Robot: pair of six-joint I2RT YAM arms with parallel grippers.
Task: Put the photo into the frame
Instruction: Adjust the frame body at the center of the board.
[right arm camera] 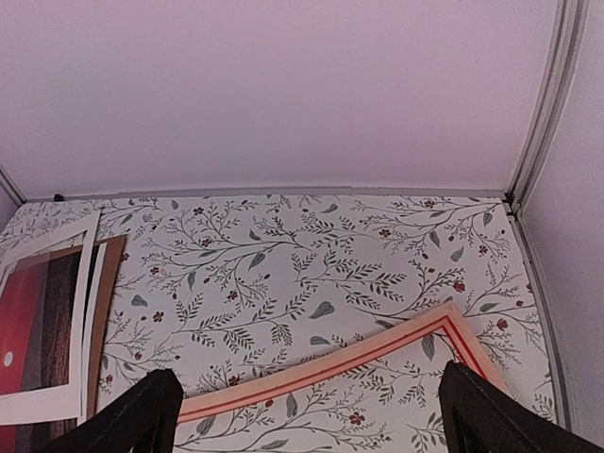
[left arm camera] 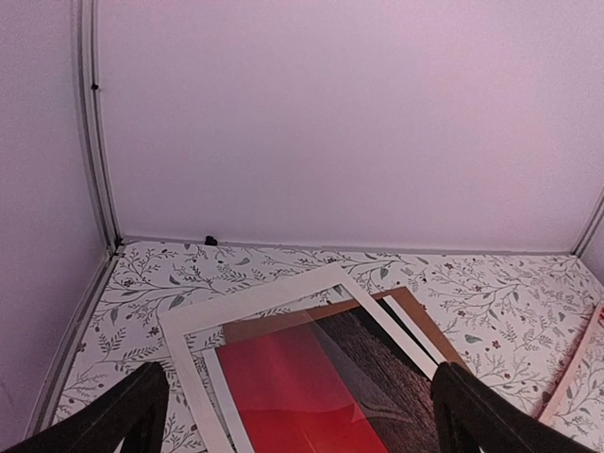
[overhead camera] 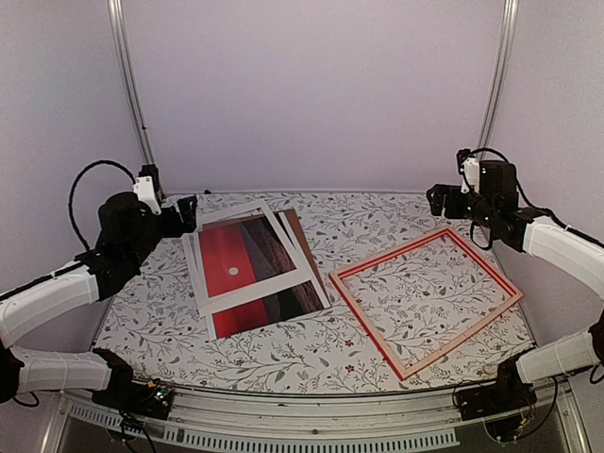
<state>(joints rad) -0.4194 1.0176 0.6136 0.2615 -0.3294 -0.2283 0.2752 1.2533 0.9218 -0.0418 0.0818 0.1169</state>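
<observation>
Top external view: the photo (overhead camera: 247,274) lies flat under a white mat (overhead camera: 260,292), just left of the empty frame (overhead camera: 392,253), its long axis running near-to-far. The left gripper (overhead camera: 189,213), farther left, is nearer it; the right gripper (overhead camera: 436,200) hangs beyond the frame's far edge. Both jaws gape wide, empty.

Photo (overhead camera: 247,274), half bright red with a small white dot, half streaky dark brown, lies flat and askew on the tabletop's (overhead camera: 311,354) left side. Frame (overhead camera: 462,337), thin, red-faced with pale wood edges, lies flat just right of it, tabletop showing through
</observation>
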